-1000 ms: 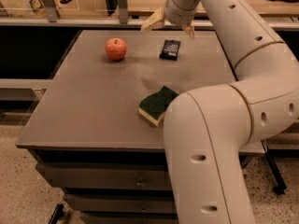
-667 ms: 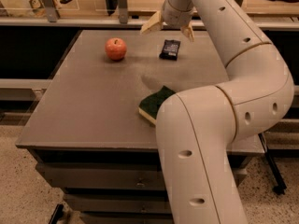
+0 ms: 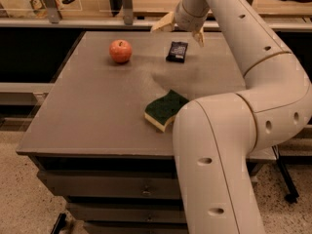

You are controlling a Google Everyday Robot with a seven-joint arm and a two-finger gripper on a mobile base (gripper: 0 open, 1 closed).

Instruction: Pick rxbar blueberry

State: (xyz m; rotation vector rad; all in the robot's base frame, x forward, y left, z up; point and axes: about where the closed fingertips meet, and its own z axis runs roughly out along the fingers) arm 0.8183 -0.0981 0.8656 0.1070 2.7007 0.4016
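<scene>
Only the arm's bulky elbow has swung since a second ago; sponge, apple and bar lie where they were. Nearest, toward the front edge of the table [image 3: 87, 121], the wavy green-and-yellow sponge [image 3: 165, 110] sits soft and porous. Farther back, a smooth round apple [image 3: 120, 50] rests left of the rxbar blueberry [image 3: 177, 51], a flat dark glossy rectangle near the far edge. Just above it hangs the gripper [image 3: 180, 29], its pale fingers spread apart, apparently to straddle the bar.

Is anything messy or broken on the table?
Nothing stands out. The apple, bar and sponge lie apart on the table, and nothing is spilled. The open pincer hangs just above the bar.
</scene>
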